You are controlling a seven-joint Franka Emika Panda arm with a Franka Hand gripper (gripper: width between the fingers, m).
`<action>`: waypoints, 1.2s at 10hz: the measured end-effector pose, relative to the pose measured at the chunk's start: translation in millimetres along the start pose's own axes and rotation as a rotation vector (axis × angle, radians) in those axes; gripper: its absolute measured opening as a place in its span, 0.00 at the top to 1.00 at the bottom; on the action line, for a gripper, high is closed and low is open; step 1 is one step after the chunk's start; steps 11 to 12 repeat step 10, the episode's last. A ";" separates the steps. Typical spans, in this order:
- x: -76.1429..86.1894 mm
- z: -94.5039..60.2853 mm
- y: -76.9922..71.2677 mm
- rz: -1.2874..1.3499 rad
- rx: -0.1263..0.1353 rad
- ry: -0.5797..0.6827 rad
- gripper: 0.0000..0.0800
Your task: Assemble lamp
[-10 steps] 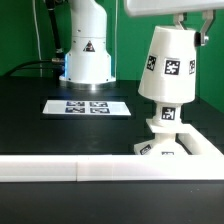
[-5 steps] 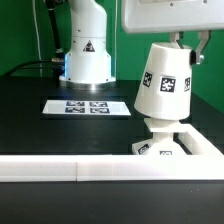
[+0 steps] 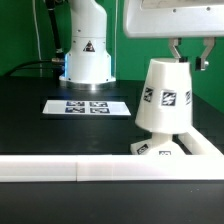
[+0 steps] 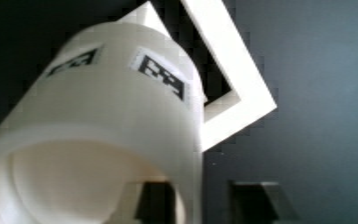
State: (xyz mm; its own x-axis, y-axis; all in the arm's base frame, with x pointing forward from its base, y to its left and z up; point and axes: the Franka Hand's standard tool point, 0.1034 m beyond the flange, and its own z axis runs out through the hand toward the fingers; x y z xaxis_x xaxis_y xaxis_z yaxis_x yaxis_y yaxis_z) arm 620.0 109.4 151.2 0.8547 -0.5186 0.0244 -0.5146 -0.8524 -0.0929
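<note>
The white cone shade (image 3: 165, 98) stands upright, wide end down, over the low square base (image 3: 158, 150) at the exterior view's right. The bulb is hidden under the shade. My gripper (image 3: 191, 62) is at the shade's narrow top, with its fingers (image 3: 177, 50) nearly closed and one on each side of the rim wall. In the wrist view the shade (image 4: 105, 130) fills most of the picture. My gripper (image 4: 208, 205) shows two dark fingers with a narrow gap between them. They clamp the wall.
A long white bar (image 3: 90, 168) runs along the table's near edge in front of the base and also shows in the wrist view (image 4: 229, 60). The marker board (image 3: 88, 106) lies mid-table. The arm's white pedestal (image 3: 87, 50) stands behind it.
The shade has come down from a raised, tilted hold to rest upright over the base. The fingers still clamp the wall at its top.
</note>
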 end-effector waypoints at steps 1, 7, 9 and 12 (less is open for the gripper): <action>0.4 -0.4 -0.5 0.000 0.001 0.002 0.67; -3.2 -20.4 5.8 0.002 -0.030 -0.049 0.15; -14.5 -26.2 -2.7 -0.014 -0.091 -0.065 0.13; -14.1 -25.3 -3.4 -0.020 -0.086 -0.065 0.13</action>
